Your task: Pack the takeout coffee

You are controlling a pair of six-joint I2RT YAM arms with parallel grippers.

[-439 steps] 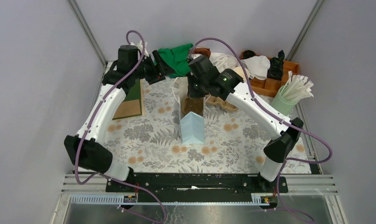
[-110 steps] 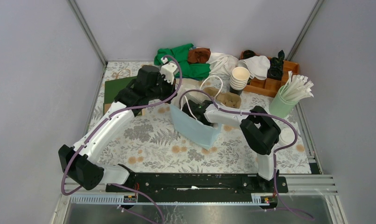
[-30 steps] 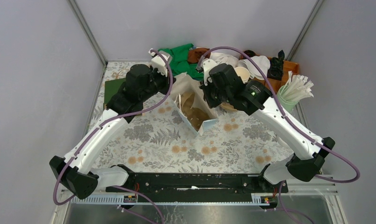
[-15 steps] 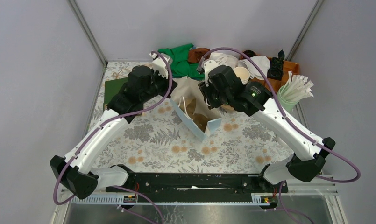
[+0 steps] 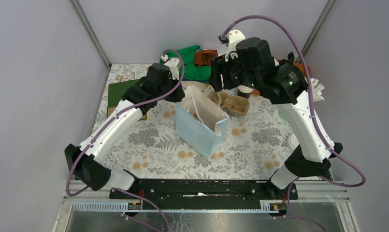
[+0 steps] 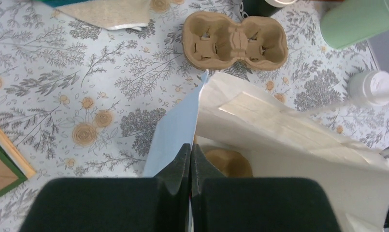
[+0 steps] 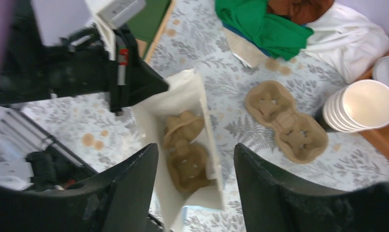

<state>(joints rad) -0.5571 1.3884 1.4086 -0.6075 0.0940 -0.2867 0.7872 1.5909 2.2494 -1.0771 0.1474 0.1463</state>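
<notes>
Your left gripper is pinched closed on the near rim of the blue paper bag, and that single pinch looks like all that keeps the mouth open. If it slips or lets go, expect the wall to fold in or the bag to tip. Your right gripper hangs high over the bag with its fingers spread wide and nothing between them. The takeout coffee stands upright on the table, out to the right and well apart from the bag, so the right arm faces a long reach back toward its own side. Squeeze that thin cup too hard and the lid may pop. Bring it in low and it could catch the bag's rim or its white handles. Set it off-centre and it may miss a well and lean. By count you have one lidded coffee, one bag and two pulp trays, one pulp tray in the bag and one pulp tray on the table. There is also one stack of lidless cups, though how many cups it holds is unclear
</notes>
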